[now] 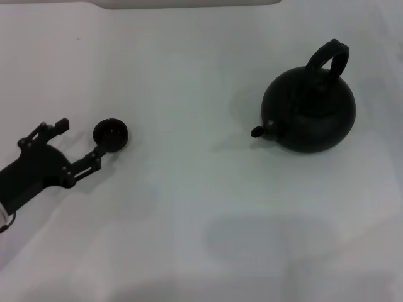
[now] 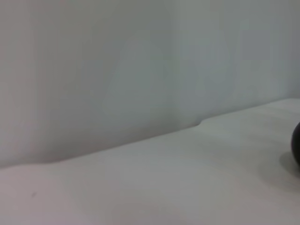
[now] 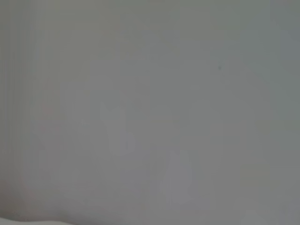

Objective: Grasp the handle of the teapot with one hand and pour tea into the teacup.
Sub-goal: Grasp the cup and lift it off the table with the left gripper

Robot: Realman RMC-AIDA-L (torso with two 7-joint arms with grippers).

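The teapot [image 1: 308, 112] stands upright at the right of the white table in the head view, its stubby spout [image 1: 259, 131] pointing left. The handle [image 1: 328, 56] arches over its top, with nothing holding it. The teacup [image 1: 111, 134] stands at the left. My left gripper [image 1: 78, 141] lies low at the far left, open and empty. One of its fingertips [image 1: 96, 155] is right against the teacup's near side. My right gripper is out of view, and the right wrist view shows only a blank grey surface.
The white table [image 1: 189, 207] stretches between teacup and teapot. Its far edge [image 1: 189, 5] runs along the back. In the left wrist view a dark round edge [image 2: 296, 143] shows over the tabletop; I cannot tell which object it is.
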